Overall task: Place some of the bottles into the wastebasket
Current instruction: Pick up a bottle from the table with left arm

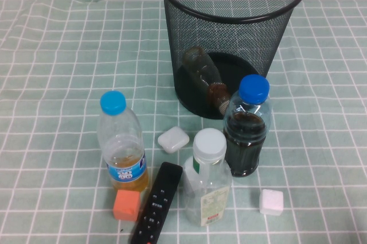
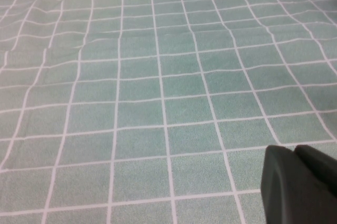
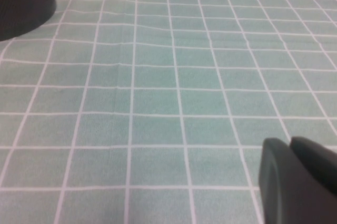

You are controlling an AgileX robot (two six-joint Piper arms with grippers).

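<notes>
Soft, even overhead light filled the scene. The bottles cast faint shadows toward six o'clock. The wastebasket interior stayed dark. Both wrist views showed blurred near-edge foregrounds.

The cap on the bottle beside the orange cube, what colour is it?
Light blue cap, clearest in the high view.

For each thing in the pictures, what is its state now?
Wastebasket: upright, one bottle inside.
Brownish bottle: lying in the wastebasket.
White-capped bottle: upright, capped, nearly empty.
Dark drink bottle: upright, capped.
Light-blue-capped bottle: upright, partly filled.
Left gripper: over bare cloth.
Right gripper: over bare cloth.
</notes>
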